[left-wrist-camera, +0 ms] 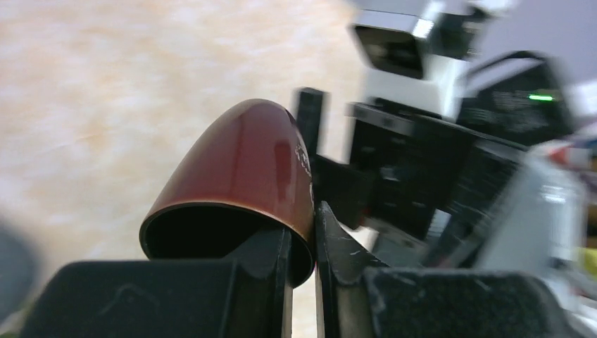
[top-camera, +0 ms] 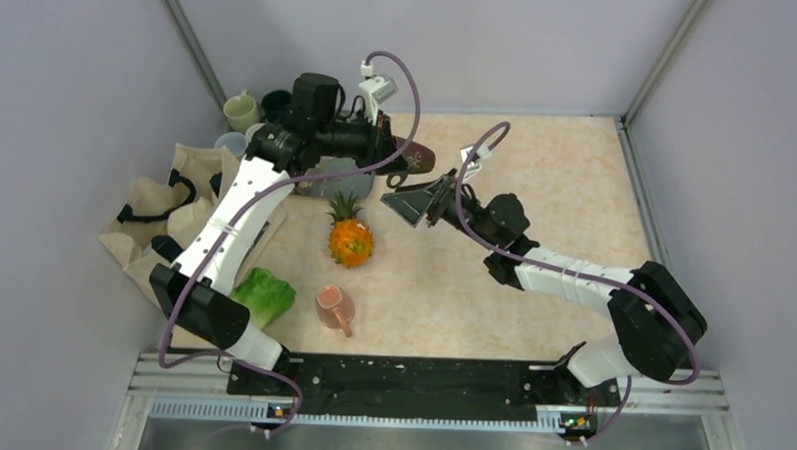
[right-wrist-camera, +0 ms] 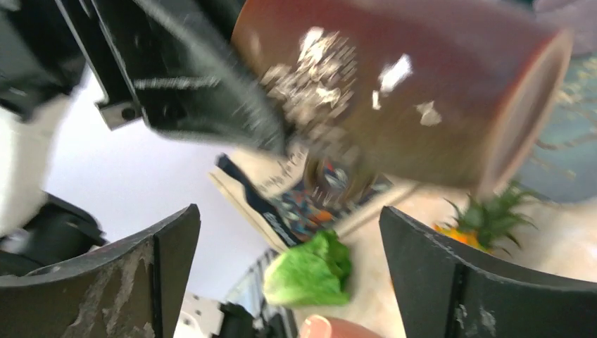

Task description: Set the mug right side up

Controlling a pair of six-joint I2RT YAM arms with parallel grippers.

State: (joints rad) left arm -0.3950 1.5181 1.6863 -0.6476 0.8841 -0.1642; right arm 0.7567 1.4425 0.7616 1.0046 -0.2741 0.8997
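Left gripper (left-wrist-camera: 303,239) of mine pinches the mug (left-wrist-camera: 239,162) by its rim, holding it sideways in midair, upper centre of the overhead frame. My right gripper (right-wrist-camera: 288,225) gapes empty just beside it. Uprighting and setting down remain, I judge.

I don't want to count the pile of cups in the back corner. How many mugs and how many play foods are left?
Mugs: 2 (dark red mug, pink mug)
Play foods: 2 (pineapple, lettuce)
Total: 4
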